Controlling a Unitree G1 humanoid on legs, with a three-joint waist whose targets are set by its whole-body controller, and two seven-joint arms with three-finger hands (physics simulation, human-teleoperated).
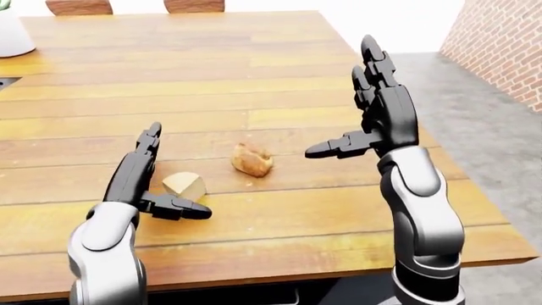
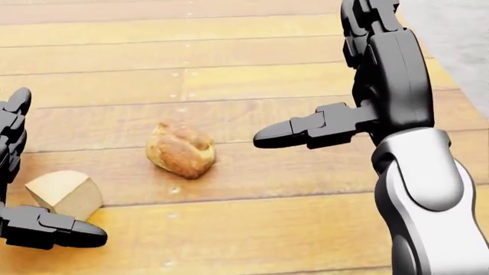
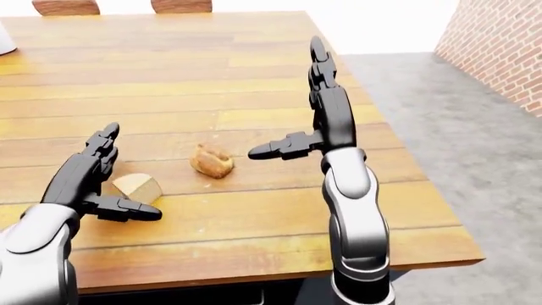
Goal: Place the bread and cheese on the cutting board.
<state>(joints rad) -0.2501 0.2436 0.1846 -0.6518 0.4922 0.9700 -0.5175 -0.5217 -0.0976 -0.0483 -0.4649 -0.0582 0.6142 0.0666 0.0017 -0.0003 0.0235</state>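
Observation:
A brown bread roll (image 1: 252,159) lies on the wooden table (image 1: 211,70), between my two hands. A pale wedge of cheese (image 1: 185,185) lies to its left. My left hand (image 1: 169,175) is open, with its fingers standing beside the cheese on the left and its thumb below it. My right hand (image 1: 351,95) is open and raised above the table to the right of the bread, thumb pointing left. No cutting board shows in any view.
A white object (image 1: 13,32) stands at the table's top left corner. Two chair backs (image 1: 135,6) show past the far edge. A grey floor and a brick wall (image 1: 500,44) lie to the right of the table.

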